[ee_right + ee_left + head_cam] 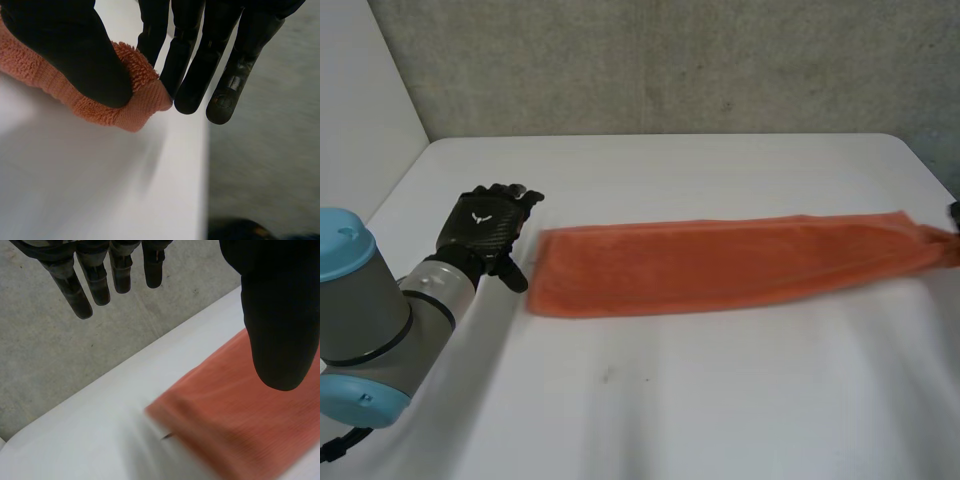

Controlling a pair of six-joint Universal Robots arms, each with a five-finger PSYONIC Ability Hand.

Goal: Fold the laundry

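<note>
While the right hand (75,55) pinches one end of the orange towel (720,265), the open left hand (485,235) should next grasp the other.

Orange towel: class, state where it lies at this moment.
In the head view the orange towel stretches across the white table, its left end beside the left robot hand, its right end pinched by the right robot hand.
</note>
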